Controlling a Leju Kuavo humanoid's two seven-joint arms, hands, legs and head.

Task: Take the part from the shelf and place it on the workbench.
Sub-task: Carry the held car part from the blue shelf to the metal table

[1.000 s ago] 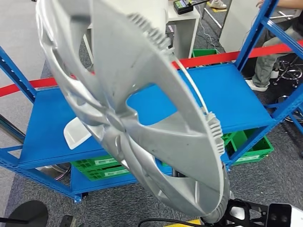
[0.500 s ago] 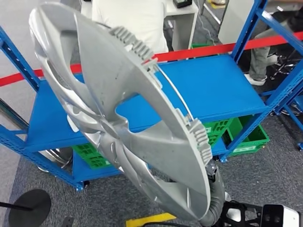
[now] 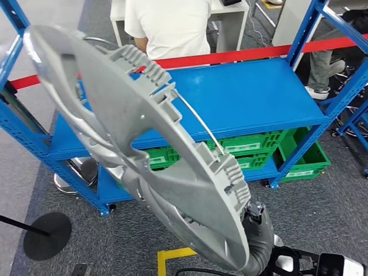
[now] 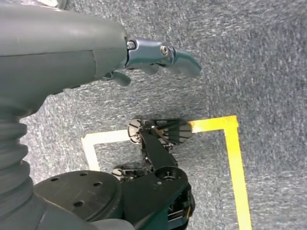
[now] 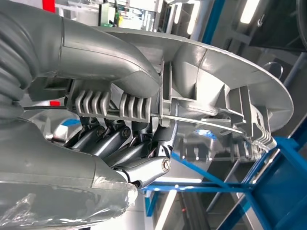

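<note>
**In front of the blue shelf: wheel cover held by one edge, could slip**

In front of the blue shelf (image 3: 243, 98), the wheel cover (image 3: 143, 144) hung tilted in the air, off the shelf, nowhere near any workbench in view. The right hand (image 5: 119, 124) held it at the rim: thumb pressed over the ribbed clips, dark fingers (image 5: 108, 141) curled under the rim's inner side, pinching that one edge. The left hand (image 4: 159, 55) hung over the carpet w/ fingers loosely apart, holding nothing.

Risks, as I judged them: big disc, grip at one edge only, so it could pivot or slide out during a turn or walk. The far edge stuck out wide and could clip a shelf post (image 3: 303, 34). It also blocked much of the head view. A person (image 3: 169, 26) sat just behind the shelf.

Cover itself: silver-grey plastic, round, curved spokes w/ large openings, front side facing the head cam, thin wire ring running through the clips.
</note>
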